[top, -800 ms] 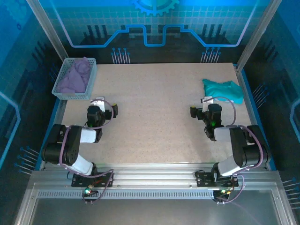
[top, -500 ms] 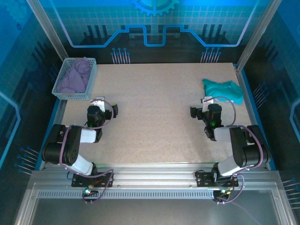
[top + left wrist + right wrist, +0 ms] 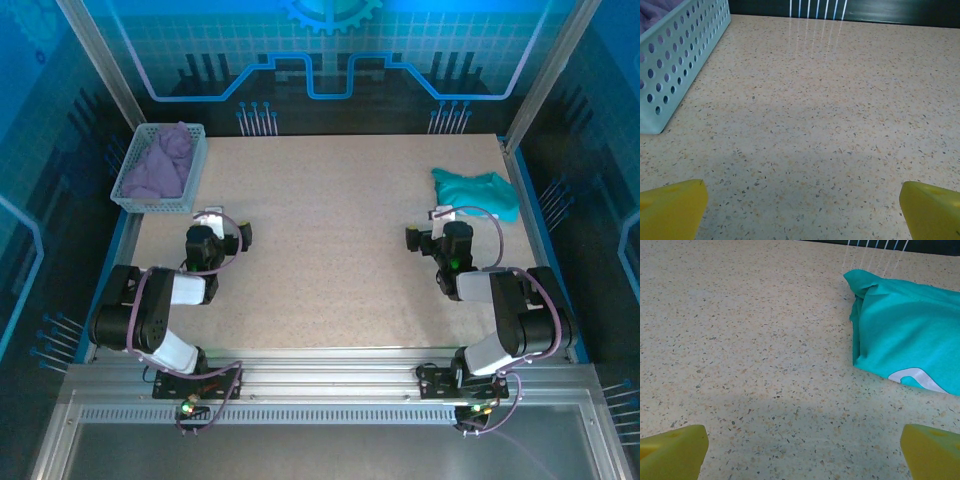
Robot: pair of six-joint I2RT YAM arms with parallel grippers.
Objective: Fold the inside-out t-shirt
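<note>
Nothing Shifted: Lavender T-Shirt Bunched in the Basket

Neither of my arms has moved since the earlier frame, and the cloths lie just as they did. The landmark I go by is the pale blue, perforated plastic basket (image 3: 197,178), standing at the far left corner of the speckled beige table (image 3: 325,240). Inside it lies the plain lavender-purple t-shirt of soft fabric (image 3: 163,165), crumpled in a loose heap, with part of it up against the basket's far rim.

On the near side of the basket, a little to its right, I hold my black left gripper with yellow fingertips (image 3: 804,210). Its fingers are spread wide, with bare tabletop between them and nothing held.

Well to the right of the basket, across the open tabletop, is my matching black right gripper with yellow fingertips (image 3: 804,452). I have that one wide too, and it grips nothing.

Farther right of the basket, beyond my right gripper, a teal-green cloth garment with a curved white marking (image 3: 910,330) lies flattened and folded over itself, apart from my fingers.
</note>
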